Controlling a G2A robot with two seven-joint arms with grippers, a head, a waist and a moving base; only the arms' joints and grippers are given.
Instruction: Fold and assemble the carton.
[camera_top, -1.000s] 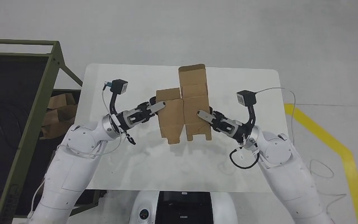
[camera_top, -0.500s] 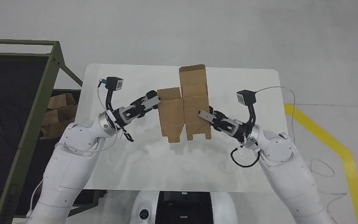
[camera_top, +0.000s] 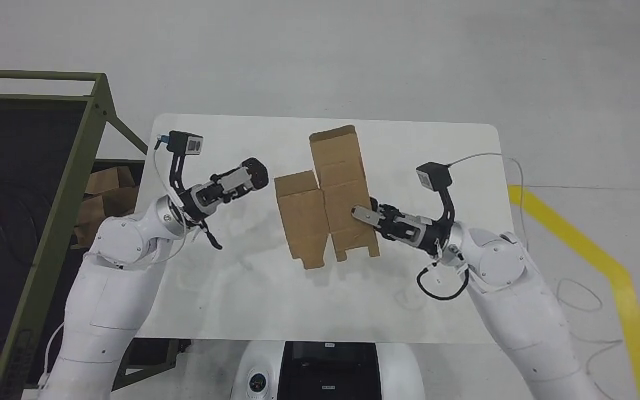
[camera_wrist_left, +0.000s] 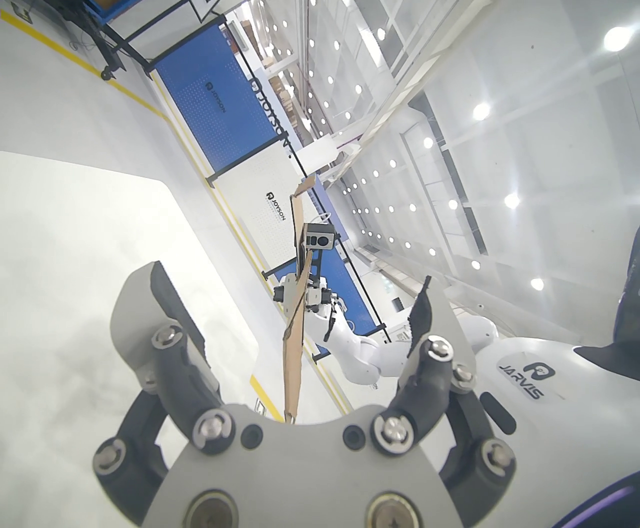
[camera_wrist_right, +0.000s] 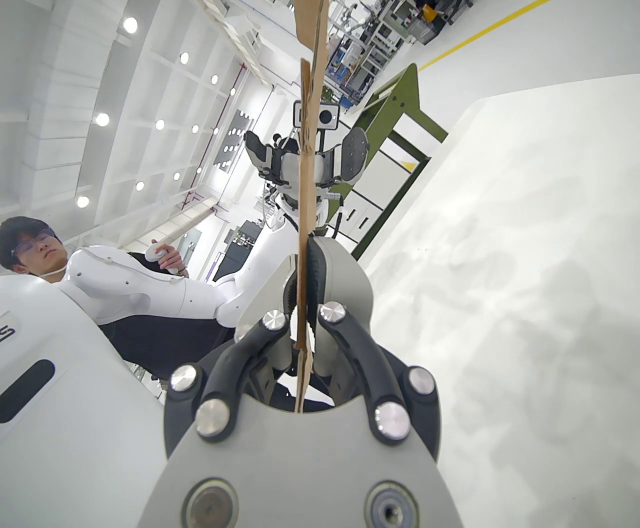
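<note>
Top view: left claw (camera_top: 257, 170), wide open, has backed off the carton (camera_top: 303, 205); right claw (camera_top: 359, 212) stays clamped on it.

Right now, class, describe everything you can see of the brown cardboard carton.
The brown cardboard carton is a flat, unassembled blank: creased panels with flaps, one tall section beside a shorter one. It lies broad-side up over the white table, seemingly lifted. The right gripper is shut on its edge; the left gripper, open, stands apart from it.
</note>
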